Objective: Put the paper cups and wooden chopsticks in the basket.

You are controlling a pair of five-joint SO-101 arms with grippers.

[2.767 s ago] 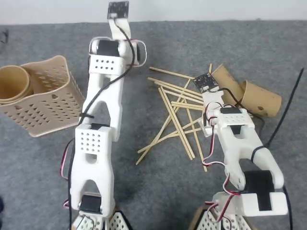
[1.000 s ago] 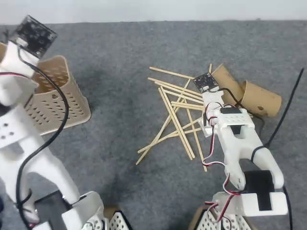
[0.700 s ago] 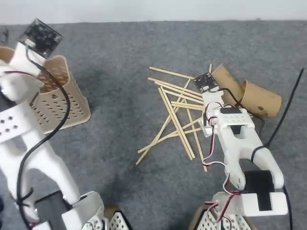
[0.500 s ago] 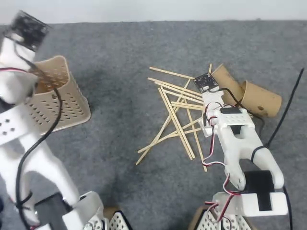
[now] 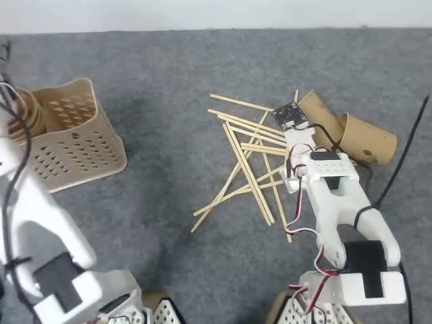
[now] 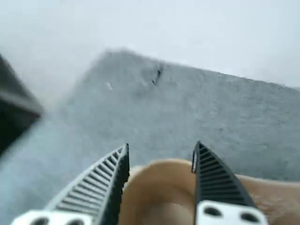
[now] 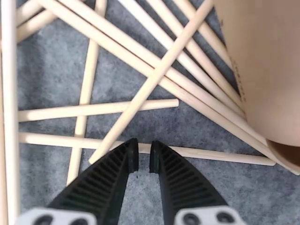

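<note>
Left side of the tabletop (image 5: 169, 81): the basket (image 5: 77, 142) stands at the left edge, perforated walls upright, mouth open upward. A paper cup (image 5: 30, 111) sits in its far-left corner.

Left tool (image 6: 161, 147): fingers (image 6: 110, 183) set wide apart. The rim of the paper cup (image 6: 159, 192) lies between them. Whether either finger touches the cup cannot be told.

Centre of the tabletop: the wooden chopsticks (image 5: 250, 162) lie in a loose, crossed pile, flat on the grey surface and well apart from the basket.

Right side: two loose paper cups (image 5: 320, 118) (image 5: 368, 138) lie on their sides, just beside each other, at the right end of the pile. Several sticks run under or against the nearer cup (image 7: 262, 70).

Right tool (image 7: 139, 157): fingers drawn together with only a narrow slit between them, gripping nothing. The tips sit low over the chopsticks (image 7: 140, 98), just at one stick that lies crosswise. The right arm reaches in from the near edge.
</note>
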